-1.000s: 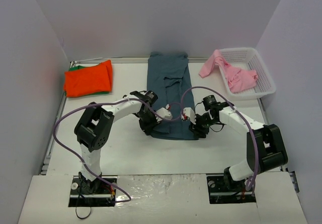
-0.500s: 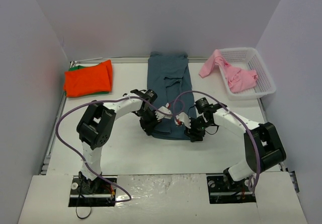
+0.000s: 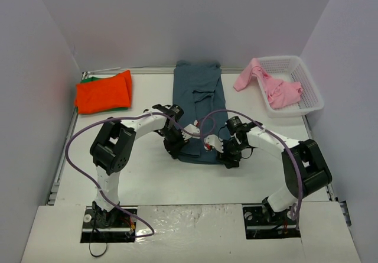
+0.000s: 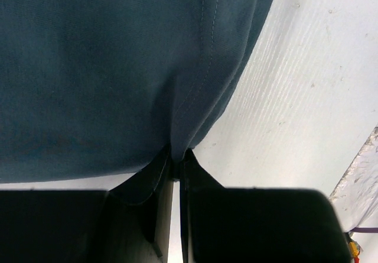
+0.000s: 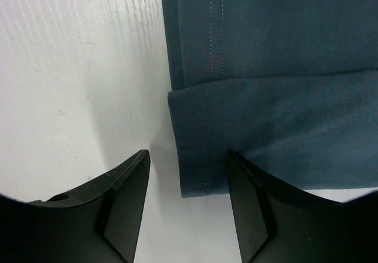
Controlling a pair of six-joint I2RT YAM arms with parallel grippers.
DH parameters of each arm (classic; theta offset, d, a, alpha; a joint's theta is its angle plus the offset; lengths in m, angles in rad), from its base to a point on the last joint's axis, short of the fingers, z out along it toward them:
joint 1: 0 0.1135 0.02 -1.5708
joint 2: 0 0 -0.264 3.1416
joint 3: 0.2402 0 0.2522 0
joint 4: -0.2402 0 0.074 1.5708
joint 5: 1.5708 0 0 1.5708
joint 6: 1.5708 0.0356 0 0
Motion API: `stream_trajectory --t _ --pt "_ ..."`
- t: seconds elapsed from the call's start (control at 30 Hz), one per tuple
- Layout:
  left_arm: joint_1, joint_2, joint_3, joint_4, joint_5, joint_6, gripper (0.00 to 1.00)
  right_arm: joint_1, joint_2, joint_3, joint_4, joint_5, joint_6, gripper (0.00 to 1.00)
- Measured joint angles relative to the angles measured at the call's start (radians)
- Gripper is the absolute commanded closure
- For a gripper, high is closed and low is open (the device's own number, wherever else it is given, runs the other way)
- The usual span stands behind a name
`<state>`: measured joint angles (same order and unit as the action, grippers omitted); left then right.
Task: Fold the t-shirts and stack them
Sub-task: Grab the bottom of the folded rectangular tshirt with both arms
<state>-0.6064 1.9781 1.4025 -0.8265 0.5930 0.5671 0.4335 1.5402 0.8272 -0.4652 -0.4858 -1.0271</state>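
Left gripper [image 4: 175,156] is clenched on the lower-left hem corner of the slate-blue shirt [image 3: 198,91]; right gripper [image 5: 189,156] stands released, jaws straddling the lower-right corner; the shirt lies mid-frame, long axis running toward the top of the overhead view; both hands sit at its lower edge; white table [image 3: 147,174] shows below and beside it, room for folding upward.

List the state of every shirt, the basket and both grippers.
slate-blue t-shirt, folded narrow, lying flat
orange-red t-shirt, folded
green t-shirt, mostly hidden beneath the orange-red one
basket, upright, holding one shirt
pink t-shirt, crumpled, partly hanging over the basket's rim
left gripper, shut on the slate-blue t-shirt's hem
right gripper, open astride that shirt's corner
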Motion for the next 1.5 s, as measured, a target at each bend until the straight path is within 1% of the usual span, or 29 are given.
stream_trajectory --t 0.4,0.5,0.73,1.1,1.17,1.2,1.23,1.27,1.47,1.5 --pt "0.008 0.000 -0.002 0.000 0.004 -0.002 0.98 0.000 0.021 0.001 0.029 0.035 0.005 0.49" --pt "0.008 0.000 -0.002 0.000 0.005 -0.002 0.98 0.000 0.024 0.003 0.035 0.042 0.008 0.53" --pt "0.013 0.000 -0.002 0.000 0.010 -0.003 0.98 0.000 0.037 0.015 0.044 0.053 0.022 0.58" --pt "0.019 0.000 -0.002 0.000 0.011 -0.008 0.98 0.006 0.051 0.022 0.069 0.071 0.055 0.56" --pt "0.020 0.000 -0.004 0.002 0.013 -0.010 0.98 0.006 0.054 0.023 0.078 0.073 0.058 0.61" --pt "0.020 0.000 -0.005 0.002 0.013 -0.012 0.98 0.006 0.058 0.025 0.083 0.077 0.060 0.67" --pt "0.020 0.000 -0.005 0.003 0.013 -0.013 0.98 0.006 0.061 0.027 0.088 0.082 0.061 0.70" --pt "0.021 0.000 -0.006 0.004 0.013 -0.015 0.97 0.006 0.068 0.032 0.100 0.092 0.065 0.76" --pt "0.025 0.000 -0.006 0.005 0.018 -0.024 0.98 0.009 0.101 0.057 0.112 0.120 0.088 0.86" --pt "0.026 0.000 -0.006 0.005 0.018 -0.025 0.97 0.011 0.101 0.058 0.113 0.124 0.092 0.91"
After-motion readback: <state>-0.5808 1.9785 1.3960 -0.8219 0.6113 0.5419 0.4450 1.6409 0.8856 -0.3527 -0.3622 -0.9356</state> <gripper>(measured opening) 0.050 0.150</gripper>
